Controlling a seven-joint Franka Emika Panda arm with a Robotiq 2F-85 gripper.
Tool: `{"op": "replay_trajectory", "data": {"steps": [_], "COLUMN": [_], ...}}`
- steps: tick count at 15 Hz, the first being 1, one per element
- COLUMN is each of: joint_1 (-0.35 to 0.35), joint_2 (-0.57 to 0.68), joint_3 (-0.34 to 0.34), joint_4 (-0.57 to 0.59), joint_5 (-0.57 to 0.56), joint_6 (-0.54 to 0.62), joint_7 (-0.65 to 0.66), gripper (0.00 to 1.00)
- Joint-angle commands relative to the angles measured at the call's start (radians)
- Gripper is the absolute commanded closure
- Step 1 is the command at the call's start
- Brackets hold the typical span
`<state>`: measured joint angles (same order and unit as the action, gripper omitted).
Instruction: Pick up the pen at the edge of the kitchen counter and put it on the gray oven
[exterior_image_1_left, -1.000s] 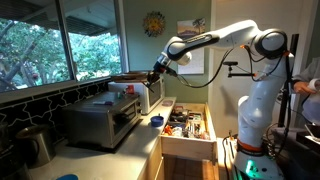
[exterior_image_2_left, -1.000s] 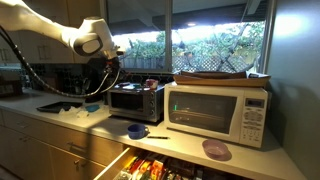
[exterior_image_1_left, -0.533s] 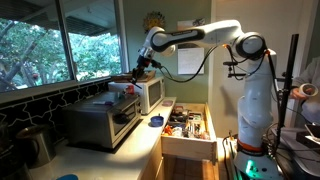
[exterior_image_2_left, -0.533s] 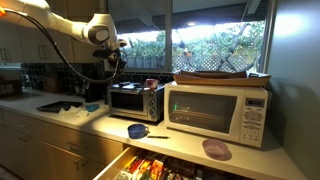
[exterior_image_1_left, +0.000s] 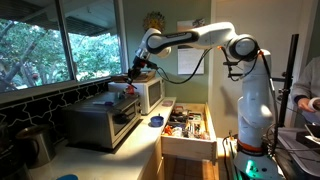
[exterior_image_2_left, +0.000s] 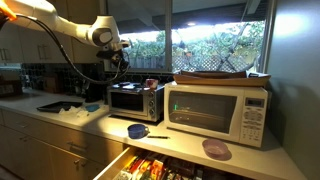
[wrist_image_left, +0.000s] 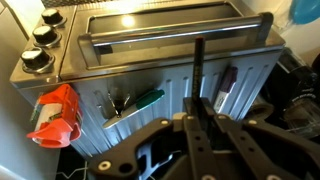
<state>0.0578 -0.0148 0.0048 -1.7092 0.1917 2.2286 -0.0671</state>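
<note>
The jaws are seen in the wrist view closed on the pen (wrist_image_left: 197, 75), which is held upright between them over the ribbed flat top of the gray oven (wrist_image_left: 130, 75). On that top, an orange object (wrist_image_left: 55, 115) is seen at the left, with a green-capped marker (wrist_image_left: 140, 100) to its right. Farther off, the oven is shown standing on the worktop (exterior_image_1_left: 135, 150) beside a white microwave (exterior_image_2_left: 215, 110).
</note>
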Motion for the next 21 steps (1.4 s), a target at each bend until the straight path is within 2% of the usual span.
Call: {"op": "replay_trajectory", "data": {"steps": [1,4,9,15,21], "joint_1": [-0.006,0.006,0.016,0.011,0.015], "joint_2": [0.185,0.302,0.456,0.581,0.653], "joint_3": [0.012,0.016,0.052,0.089,0.089], "joint_4": [0.208,0.358,0.553,0.731,0.848], "joint_5": [-0.099,-0.164,-0.120,-0.074,-0.083], "joint_6": [-0.068,-0.150,-0.255,-0.270,-0.321], "joint_7": [0.084,0.088,0.072,0.065,0.079], "gripper": [0.98,0.98,0.98,0.98,0.98]}}
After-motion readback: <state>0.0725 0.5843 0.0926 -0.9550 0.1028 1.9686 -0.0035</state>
